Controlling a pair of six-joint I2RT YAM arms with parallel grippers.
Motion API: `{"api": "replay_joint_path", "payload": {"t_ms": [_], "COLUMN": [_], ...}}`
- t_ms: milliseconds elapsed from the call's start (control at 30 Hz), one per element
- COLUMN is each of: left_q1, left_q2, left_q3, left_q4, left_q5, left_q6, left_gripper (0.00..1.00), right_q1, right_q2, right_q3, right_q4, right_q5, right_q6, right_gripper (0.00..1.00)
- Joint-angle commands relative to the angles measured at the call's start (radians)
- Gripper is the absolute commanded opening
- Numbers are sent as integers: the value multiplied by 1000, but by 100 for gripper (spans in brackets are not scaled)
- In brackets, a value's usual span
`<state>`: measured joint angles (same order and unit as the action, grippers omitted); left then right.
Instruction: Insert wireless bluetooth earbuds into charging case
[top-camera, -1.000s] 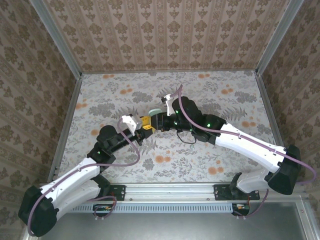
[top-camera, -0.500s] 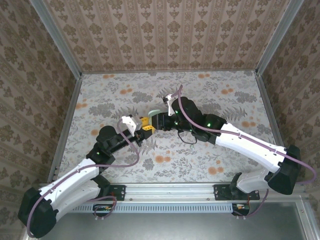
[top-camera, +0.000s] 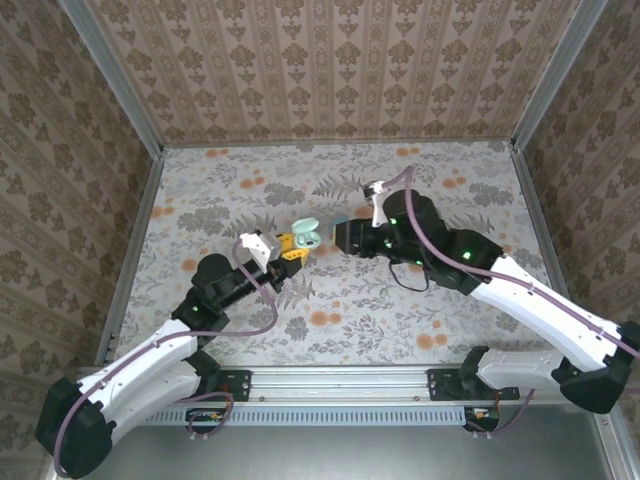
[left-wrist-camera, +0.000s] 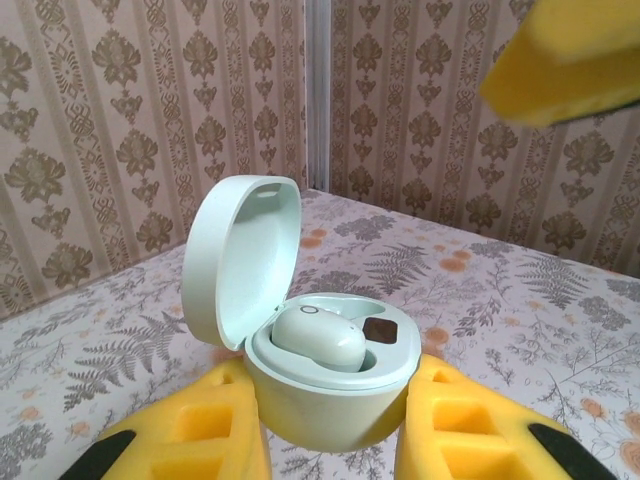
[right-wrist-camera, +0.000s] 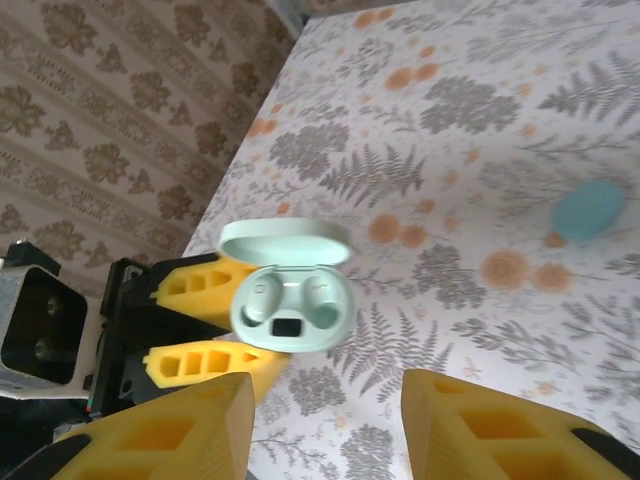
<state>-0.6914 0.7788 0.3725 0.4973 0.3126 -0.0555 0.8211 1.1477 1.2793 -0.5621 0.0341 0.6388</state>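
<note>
- Left wrist view: my left gripper (left-wrist-camera: 330, 445) is clamped on the case (left-wrist-camera: 330, 400) at mid-table. The lid is swung open, the mouth faces up, and the long axis seemingly points away from that gripper.
- One bud (left-wrist-camera: 320, 338) is seated inside. Another bud (right-wrist-camera: 590, 208) lies loose on the table (top-camera: 200, 200).
- The right gripper (right-wrist-camera: 320, 430) is partly open and empty.
- I judge the buds light and slick, so I would pinch across the narrow sides.

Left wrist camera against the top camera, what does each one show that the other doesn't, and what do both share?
Left wrist: the charging case's inside, a pale earbud seated beside a dark square. Top: the left arm and right arm from their bases up, and the flowered table to its edges. Both: the open case, lid up, clamped between the left gripper's yellow fingers.
</note>
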Motion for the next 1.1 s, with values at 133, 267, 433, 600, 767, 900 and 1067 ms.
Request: {"api": "replay_joint_path", "payload": {"t_ms": [133, 267, 433, 600, 767, 900, 1067], "left_q1": [16, 18, 18, 20, 20, 20, 20], "left_q2": [-90, -134, -152, -113, -68, -43, -16], "left_q3": [-23, -24, -26, -23, -18, -15, -11], "left_q4": [-84, -125, -154, -134, -109, -96, -79], "left_q5": [-32, -38, -44, -29, -13, -7, -2], "left_q6": [-24, -30, -30, -26, -29, -28, -31], "left_gripper": [0, 0, 0, 0, 0, 0, 0], "right_q1": [-177, -225, -247, -250, -248, -233, -219], "right_q2": [16, 61, 179, 296, 339, 359, 385], "right_q3": [-130, -264, -323, -306, -303, -291, -290], "right_q4": [-241, -132, -56, -73, -128, -191, -210], "right_q5": [-76, -171, -185, -165, -105, -56, -31], "right_q6": [30, 80, 79, 48, -2, -31, -43], "right_gripper": [45, 44, 41, 37, 32, 31, 33]}}
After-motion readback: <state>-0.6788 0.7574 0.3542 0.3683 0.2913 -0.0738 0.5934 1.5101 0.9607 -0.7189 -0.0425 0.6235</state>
